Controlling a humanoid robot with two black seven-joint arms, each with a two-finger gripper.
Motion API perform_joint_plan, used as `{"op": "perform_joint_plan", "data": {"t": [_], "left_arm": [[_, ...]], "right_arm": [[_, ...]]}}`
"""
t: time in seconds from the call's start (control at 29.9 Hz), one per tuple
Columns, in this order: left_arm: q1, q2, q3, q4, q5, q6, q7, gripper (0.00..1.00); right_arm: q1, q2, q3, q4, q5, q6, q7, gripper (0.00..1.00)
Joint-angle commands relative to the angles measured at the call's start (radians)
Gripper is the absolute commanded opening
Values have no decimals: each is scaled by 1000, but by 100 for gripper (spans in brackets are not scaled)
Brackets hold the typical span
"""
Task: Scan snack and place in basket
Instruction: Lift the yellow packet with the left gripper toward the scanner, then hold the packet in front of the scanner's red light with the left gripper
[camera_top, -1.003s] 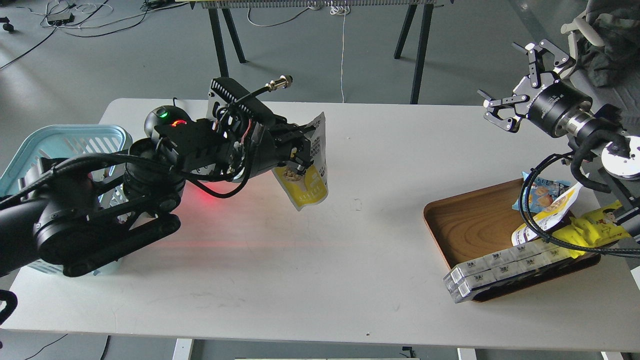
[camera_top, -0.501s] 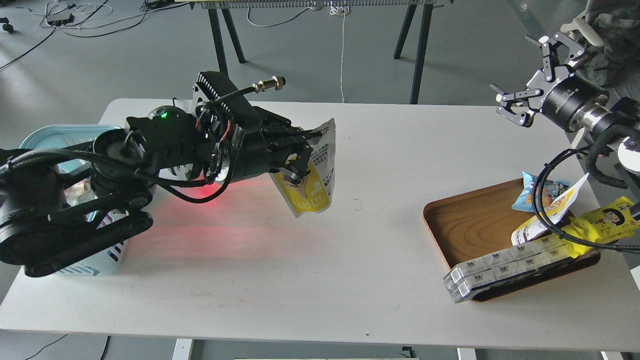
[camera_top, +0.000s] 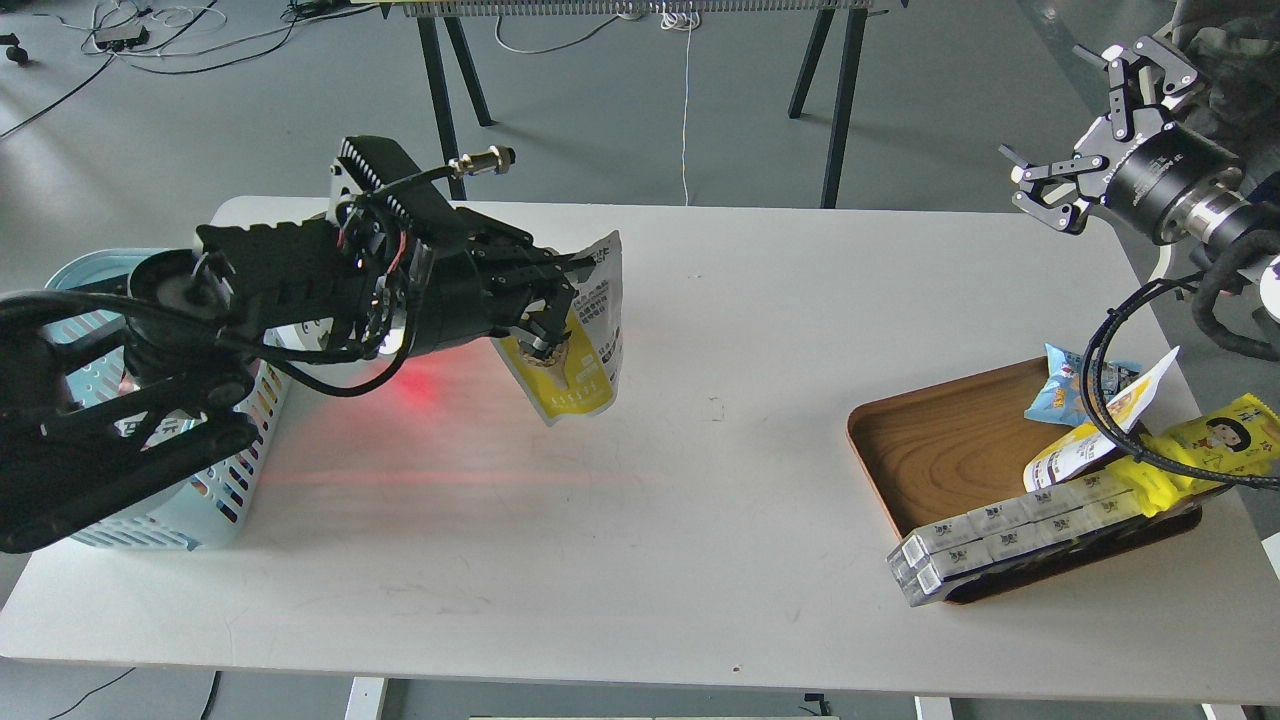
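Observation:
My left gripper (camera_top: 556, 310) is shut on the snack (camera_top: 582, 350), a yellow and white pouch that hangs tilted above the table, left of centre. The light blue basket (camera_top: 225, 490) stands at the table's left edge, mostly hidden behind my left arm. My right gripper (camera_top: 1090, 130) is open and empty, raised high beyond the table's far right corner.
A brown wooden tray (camera_top: 940, 445) at the right holds a light blue snack bag (camera_top: 1065, 385), a bright yellow packet (camera_top: 1215, 440), another yellow and white pouch (camera_top: 1075, 450) and a row of white boxes (camera_top: 1000, 540). Red scanner light falls on the white table (camera_top: 700, 500) under my left arm.
My left arm has moved left toward the basket with the snack in its gripper. My right gripper has lifted up and back to the right, away from the tray.

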Motion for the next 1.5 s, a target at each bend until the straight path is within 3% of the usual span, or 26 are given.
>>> {"op": "perform_joint_plan", "data": {"t": [0.0, 0.27, 0.6, 0.9, 1.47], "left_arm": [[2, 37, 3, 6, 0, 11, -22, 0], [2, 52, 0, 60, 1, 48, -63, 0], [2, 72, -8, 66, 1, 48, -70, 0], [-4, 101, -11, 84, 156, 39, -162, 0], [-43, 91, -13, 107, 172, -17, -162, 0]], "right_arm": [[2, -1, -2, 0, -1, 1, 0, 99], [3, -1, -2, 0, -1, 0, 2, 99], [2, -14, -5, 0, -1, 0, 2, 99], [0, -17, -12, 2, -1, 0, 0, 99], [0, -3, -43, 2, -18, -9, 2, 99]]}}
